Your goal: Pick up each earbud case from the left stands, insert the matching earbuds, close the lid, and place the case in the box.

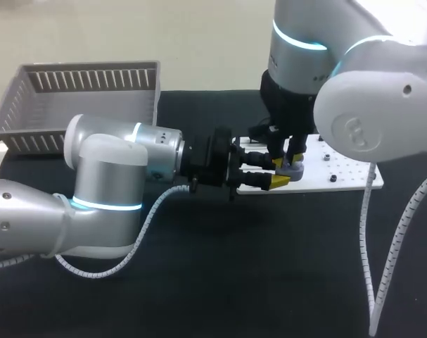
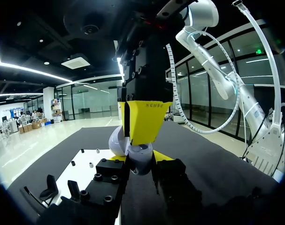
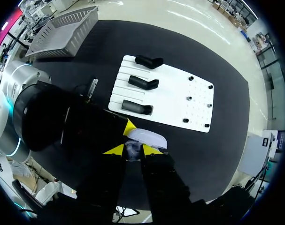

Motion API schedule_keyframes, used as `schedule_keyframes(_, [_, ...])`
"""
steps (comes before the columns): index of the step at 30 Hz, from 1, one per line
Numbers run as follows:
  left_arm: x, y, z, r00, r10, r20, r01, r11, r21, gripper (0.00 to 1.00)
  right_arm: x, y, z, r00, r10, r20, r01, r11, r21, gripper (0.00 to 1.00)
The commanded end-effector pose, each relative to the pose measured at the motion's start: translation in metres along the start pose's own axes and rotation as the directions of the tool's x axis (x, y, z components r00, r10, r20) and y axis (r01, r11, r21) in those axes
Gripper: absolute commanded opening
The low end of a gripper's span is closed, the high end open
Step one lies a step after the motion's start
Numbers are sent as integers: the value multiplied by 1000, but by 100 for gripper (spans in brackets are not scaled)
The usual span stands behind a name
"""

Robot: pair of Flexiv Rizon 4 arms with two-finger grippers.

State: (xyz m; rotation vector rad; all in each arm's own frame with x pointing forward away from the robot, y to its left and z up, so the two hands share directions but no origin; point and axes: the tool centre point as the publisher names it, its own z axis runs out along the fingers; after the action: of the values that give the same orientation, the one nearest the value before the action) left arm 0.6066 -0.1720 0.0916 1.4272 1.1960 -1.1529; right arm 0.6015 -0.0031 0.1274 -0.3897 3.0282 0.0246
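Black table (image 1: pixel 269 267) carries a white board (image 1: pixel 347 172) (three black stands (image 3: pixel 142 83)) and grey basket (image 1: pixel 86 77).

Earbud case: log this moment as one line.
left hand: shut on earbud case, near white board edge | right hand: down on case from above, grip unclear | gray basket: case not yet inside

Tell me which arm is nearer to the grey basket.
Left. The left arm lies just in front of the grey basket, its elbow close to the near wall. The right arm stands well off to its right, above the white board.
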Motion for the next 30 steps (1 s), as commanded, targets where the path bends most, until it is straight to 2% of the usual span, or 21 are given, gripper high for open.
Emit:
schedule_keyframes(1, [1,-2,0,1000,3,3,-3,1000,-6,0,0,-1,0,1000,-2,4,2,1000,-2,31])
schedule_keyframes(2, [1,-2,0,1000,3,3,-3,1000,-6,0,1,-1,-1,1000,-6,6,6,1000,-4,49])
schedule_keyframes(3, [1,-2,0,1000,3,3,-3,1000,-6,0,2,-1,-3,1000,-11,10,11,1000,-5,88])
schedule_keyframes(4, [1,-2,0,1000,3,3,-3,1000,-6,0,3,-1,-6,1000,-15,18,15,1000,-4,100])
schedule_keyframes(11, [1,-2,0,1000,3,3,-3,1000,-6,0,11,-9,-30,995,-7,95,8,1000,-12,100])
schedule_keyframes(15, [1,-2,0,1000,3,3,-3,1000,-6,0,2,-25,-40,981,109,163,-112,994,6,100])
schedule_keyframes(17, [1,-2,0,1000,3,3,-3,1000,-6,0,-6,-34,-41,954,208,215,-221,974,40,100])
schedule_keyframes(20, [1,-2,0,1000,3,3,-3,1000,-6,0,-18,-47,-36,890,349,293,-392,915,100,100])
schedule_keyframes(22, [1,-2,0,1000,3,3,-3,1000,-6,0,-25,-54,-30,858,401,321,-460,878,133,100])
schedule_keyframes(26, [1,-2,0,1000,3,3,-3,1000,-6,0,-36,-67,-13,817,467,339,-538,828,157,100])
schedule_keyframes(30, [1,-2,0,1000,3,3,-3,1000,-6,0,-41,-77,2,811,493,314,-558,814,162,100])
